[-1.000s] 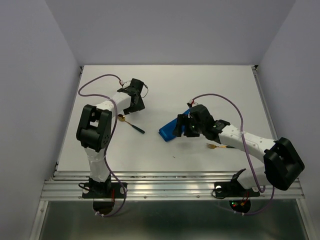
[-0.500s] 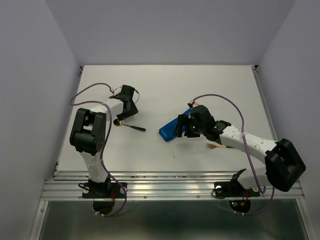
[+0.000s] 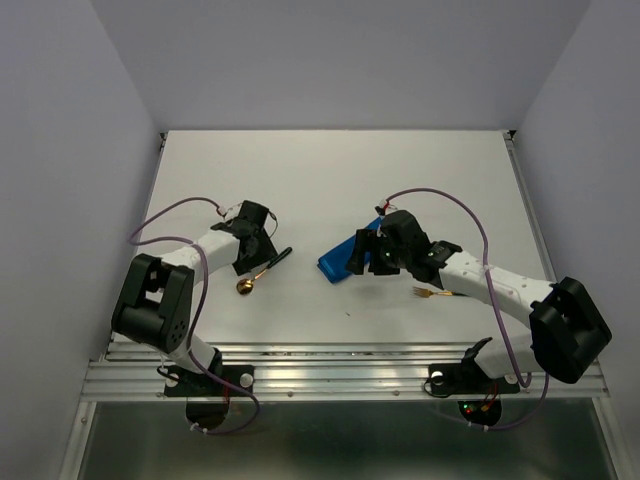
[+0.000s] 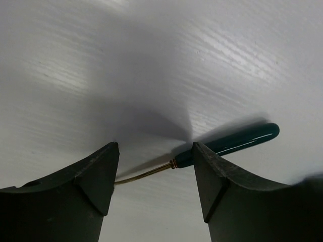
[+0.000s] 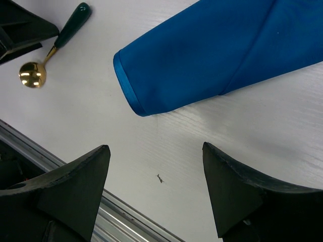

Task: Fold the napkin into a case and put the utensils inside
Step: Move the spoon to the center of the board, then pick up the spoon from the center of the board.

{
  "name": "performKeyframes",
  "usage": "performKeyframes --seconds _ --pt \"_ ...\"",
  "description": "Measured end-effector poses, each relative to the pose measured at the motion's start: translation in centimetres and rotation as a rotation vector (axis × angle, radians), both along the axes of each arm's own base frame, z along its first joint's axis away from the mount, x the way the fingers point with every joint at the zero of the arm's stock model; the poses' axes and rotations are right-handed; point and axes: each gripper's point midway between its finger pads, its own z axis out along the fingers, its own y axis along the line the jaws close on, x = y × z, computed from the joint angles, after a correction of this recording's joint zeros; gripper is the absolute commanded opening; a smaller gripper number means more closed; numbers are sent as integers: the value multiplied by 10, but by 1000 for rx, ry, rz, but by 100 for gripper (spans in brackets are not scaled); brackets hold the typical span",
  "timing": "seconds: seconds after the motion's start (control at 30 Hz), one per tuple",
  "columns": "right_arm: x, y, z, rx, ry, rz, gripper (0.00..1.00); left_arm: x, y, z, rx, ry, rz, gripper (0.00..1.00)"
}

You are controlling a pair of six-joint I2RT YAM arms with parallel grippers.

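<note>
On my left, the left jaws stand wide apart, gripping nothing. They straddle the small spoon with the gold bowl and dark green handle [image 3: 264, 270], and in the wrist view its thin gold neck runs between the two black fingers [image 4: 91, 186]; I cannot tell whether either one touches it. The spoon lies flat on the white bench [image 3: 340, 180], its long axis diagonal, bowl toward the near left and handle toward the far right.

Right of centre, the bright blue cloth folded into a narrow case [image 3: 336, 264] lies on the same slant, its rounded end toward the spoon. The right jaws hang over it, spread wide and empty.

Further right, the small gold-headed fork [image 3: 430, 294] lies beside the right forearm, tines pointing left.
</note>
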Motion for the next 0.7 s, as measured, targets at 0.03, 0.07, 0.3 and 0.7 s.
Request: performKeyframes --seconds 0.03,0.07,0.3,0.7 --pt "0 0 0 0 0 0 79 -3 -2 0 -2 5 -5 71" --pt "0 0 0 -1 0 1 79 -9 -5 0 -4 18 -17 71" --pt "0 0 -1 -3 1 2 79 -35 -17 1 31 69 -57 78" --pt "0 0 -1 -3 1 2 79 -44 -46 25 100 -27 -246 75"
